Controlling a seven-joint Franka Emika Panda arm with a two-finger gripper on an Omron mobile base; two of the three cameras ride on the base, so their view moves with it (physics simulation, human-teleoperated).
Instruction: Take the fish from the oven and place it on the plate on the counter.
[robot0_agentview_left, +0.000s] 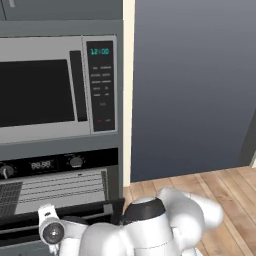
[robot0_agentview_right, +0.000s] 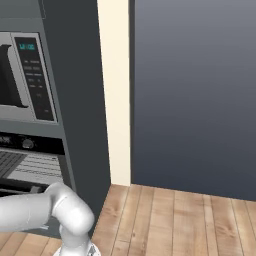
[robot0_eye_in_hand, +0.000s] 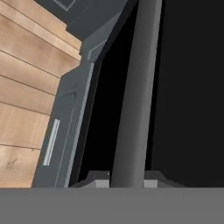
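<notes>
The oven (robot0_agentview_left: 55, 165) is a black built-in unit with knobs and a small display. Its door (robot0_agentview_left: 65, 216) hangs partly open, and grey wire racks (robot0_agentview_left: 62, 186) show in the gap. In the hand view, my gripper (robot0_eye_in_hand: 127, 179) is shut on the door's long steel bar handle (robot0_eye_in_hand: 135, 96), which runs up between the two dark fingertips (robot0_eye_in_hand: 98, 177). My white arm (robot0_agentview_left: 145, 225) reaches low to the left toward the door. The fish is hidden inside the oven. The plate and the counter are out of view.
A silver microwave (robot0_agentview_left: 50, 90) with a keypad sits right above the oven. A tall dark grey panel (robot0_agentview_left: 190, 85) stands to the right, past a cream strip of wall (robot0_agentview_left: 128, 90). Wooden floor (robot0_agentview_left: 220, 190) lies open at the lower right.
</notes>
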